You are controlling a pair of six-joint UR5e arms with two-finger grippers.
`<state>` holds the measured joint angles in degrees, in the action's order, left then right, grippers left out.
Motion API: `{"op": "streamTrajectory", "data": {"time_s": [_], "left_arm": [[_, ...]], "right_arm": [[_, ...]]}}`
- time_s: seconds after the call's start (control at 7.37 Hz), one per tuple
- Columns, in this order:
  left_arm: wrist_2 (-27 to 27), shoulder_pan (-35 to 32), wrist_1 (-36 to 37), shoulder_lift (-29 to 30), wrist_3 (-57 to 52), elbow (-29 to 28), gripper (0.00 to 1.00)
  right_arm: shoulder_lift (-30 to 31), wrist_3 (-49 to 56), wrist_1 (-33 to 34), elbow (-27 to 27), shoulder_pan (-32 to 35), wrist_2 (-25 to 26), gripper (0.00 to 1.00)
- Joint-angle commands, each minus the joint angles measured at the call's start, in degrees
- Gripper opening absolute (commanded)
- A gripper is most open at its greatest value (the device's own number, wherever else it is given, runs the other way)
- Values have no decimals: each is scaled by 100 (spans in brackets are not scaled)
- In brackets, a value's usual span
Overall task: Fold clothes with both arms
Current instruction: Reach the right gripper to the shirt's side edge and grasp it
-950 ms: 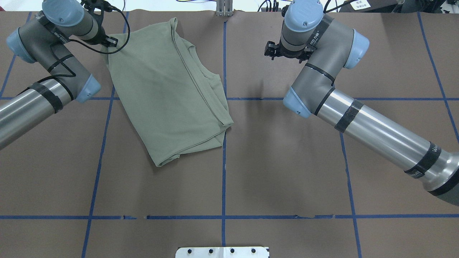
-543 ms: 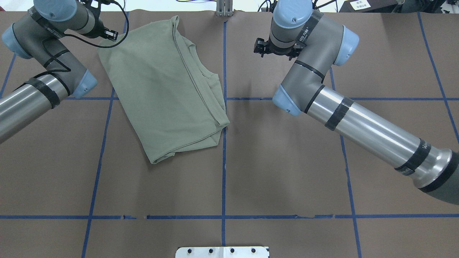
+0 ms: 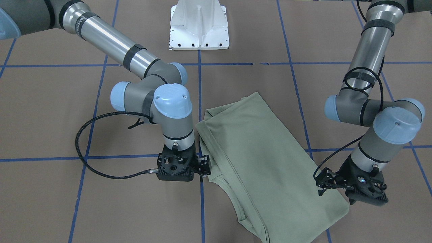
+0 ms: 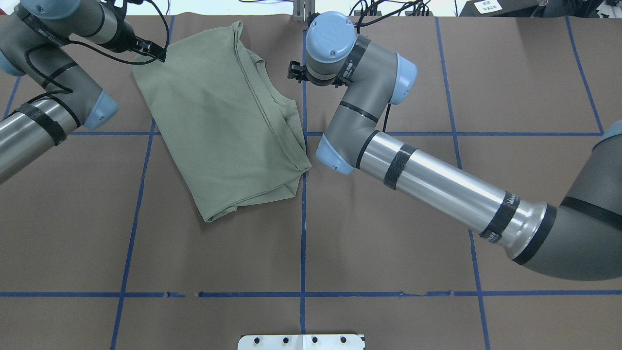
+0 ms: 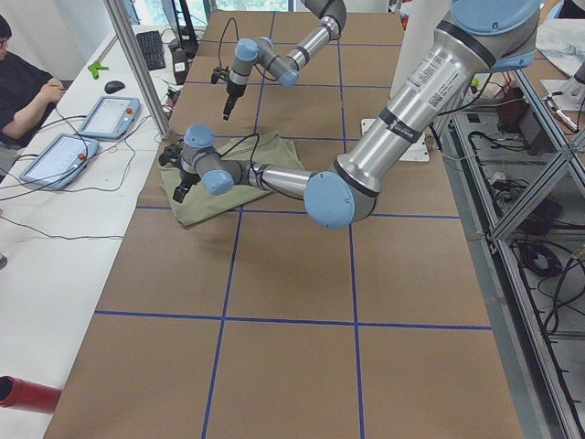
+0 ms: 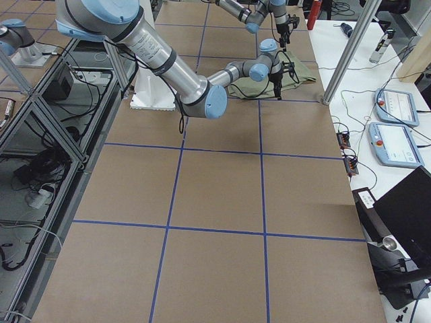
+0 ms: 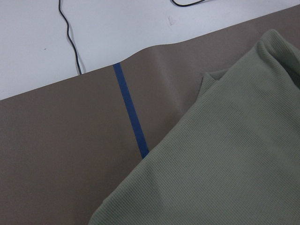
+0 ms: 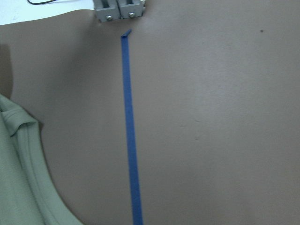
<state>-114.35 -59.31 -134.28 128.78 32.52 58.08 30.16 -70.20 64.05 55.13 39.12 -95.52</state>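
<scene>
The pale sage-green shirt [image 4: 218, 116] lies folded on the brown table, left of the centre line. It also shows in the front view [image 3: 266, 158]. My left gripper [image 4: 151, 48] hangs over the shirt's far left corner [image 3: 339, 206]; its wrist view shows that corner [image 7: 225, 164] and bare table. My right gripper [image 4: 295, 73] stands just right of the shirt's ribbed neck edge [image 8: 21, 140], and in the front view [image 3: 190, 170] it sits at that edge. Both sets of fingers are open.
Blue tape lines [image 4: 303, 233] grid the table. The white pedestal base [image 3: 199, 27] is at the robot's side. A small metal bracket [image 8: 119, 9] sits at the far edge. Beyond it are cables, tablets [image 5: 91, 128] and a seated person [image 5: 23, 87].
My right arm has swung left across the table up to the shirt's neck edge. My left gripper opened and rose a little.
</scene>
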Motion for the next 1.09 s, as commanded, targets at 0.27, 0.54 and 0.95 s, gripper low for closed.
{"op": "streamTrajectory", "data": {"time_s": [0.27,0.54,0.95], "left_arm": [[-287,-10,-10,-361,0,441,100],[-386,-10,-10,-415,0,476,100],[-386,-10,-10,-424,0,476,100]], "right_arm": [[-466,-20,-937,-1099,-589,973,91],[-484,-2,-938,-1136,-616,1000,79],[-484,6,-938,-1188,-616,1027,37]]}}
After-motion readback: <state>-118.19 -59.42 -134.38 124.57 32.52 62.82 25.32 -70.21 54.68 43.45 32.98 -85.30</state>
